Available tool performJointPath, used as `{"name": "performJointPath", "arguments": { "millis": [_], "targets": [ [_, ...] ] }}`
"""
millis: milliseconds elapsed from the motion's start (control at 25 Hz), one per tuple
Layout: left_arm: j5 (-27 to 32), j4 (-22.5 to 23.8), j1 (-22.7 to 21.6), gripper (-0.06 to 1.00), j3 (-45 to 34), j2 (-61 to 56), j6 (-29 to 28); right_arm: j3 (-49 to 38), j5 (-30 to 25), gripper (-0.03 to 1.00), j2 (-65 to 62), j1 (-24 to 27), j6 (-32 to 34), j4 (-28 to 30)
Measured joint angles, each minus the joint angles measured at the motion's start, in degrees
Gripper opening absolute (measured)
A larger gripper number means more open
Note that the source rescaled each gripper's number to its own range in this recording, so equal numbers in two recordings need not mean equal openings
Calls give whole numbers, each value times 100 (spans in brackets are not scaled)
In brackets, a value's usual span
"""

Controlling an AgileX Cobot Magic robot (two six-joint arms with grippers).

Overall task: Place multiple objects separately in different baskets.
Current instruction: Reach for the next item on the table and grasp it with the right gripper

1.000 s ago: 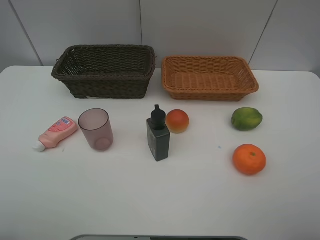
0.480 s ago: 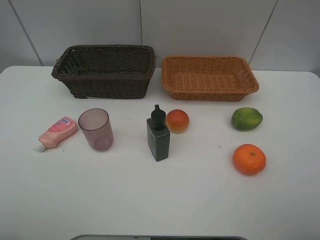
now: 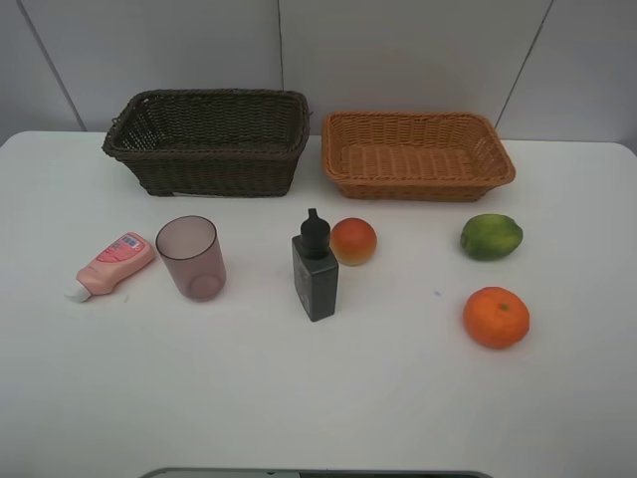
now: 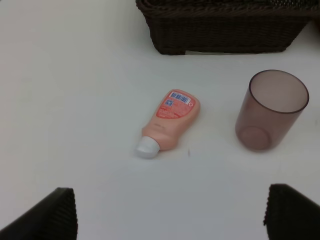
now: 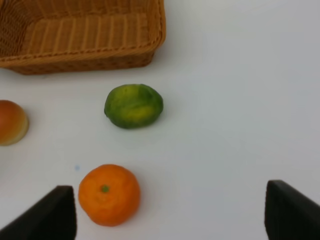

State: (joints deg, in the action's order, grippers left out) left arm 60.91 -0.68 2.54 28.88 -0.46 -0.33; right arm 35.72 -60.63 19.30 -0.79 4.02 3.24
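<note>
On the white table lie a pink tube [image 3: 112, 264] [image 4: 170, 117] with a white cap, a mauve cup [image 3: 190, 257] [image 4: 270, 110], a dark pump bottle [image 3: 315, 267], a red-orange fruit [image 3: 353, 241] [image 5: 11, 121], a green fruit [image 3: 491, 237] [image 5: 133, 105] and an orange [image 3: 496, 317] [image 5: 109, 194]. Behind them stand a dark brown basket [image 3: 209, 139] [image 4: 220, 25] and an orange-tan basket [image 3: 416, 154] [image 5: 80, 40], both with nothing inside. My left gripper [image 4: 170, 215] is open, short of the tube and cup. My right gripper [image 5: 170, 212] is open, near the orange. Neither gripper shows in the high view.
A grey panelled wall [image 3: 398, 50] rises behind the baskets. Bare white table [image 3: 318, 398] stretches in front of the row of objects. A dark strip [image 3: 318, 473] lines the table's near edge.
</note>
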Motion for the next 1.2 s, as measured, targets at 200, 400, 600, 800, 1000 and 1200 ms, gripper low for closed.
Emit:
{"name": "performJointPath", "arguments": {
  "millis": [200,400,600,800,1000,1200],
  "targets": [
    [0,0,0,97,0,0,0,503,243,72,1215,-26,0,-5],
    [0,0,0,97,0,0,0,723,458,72,1989,-26,0,-43],
    [0,0,0,97,0,0,0,802,603,72,2811,-26,0,-273],
    [0,0,0,97,0,0,0,802,1008,72,3821,-26,0,-324],
    [0,0,0,97,0,0,0,841,1382,72,4817,-51,0,-534],
    [-2,0,0,97,0,0,0,1281,1440,72,5803,-292,0,-481]
  ]
}}
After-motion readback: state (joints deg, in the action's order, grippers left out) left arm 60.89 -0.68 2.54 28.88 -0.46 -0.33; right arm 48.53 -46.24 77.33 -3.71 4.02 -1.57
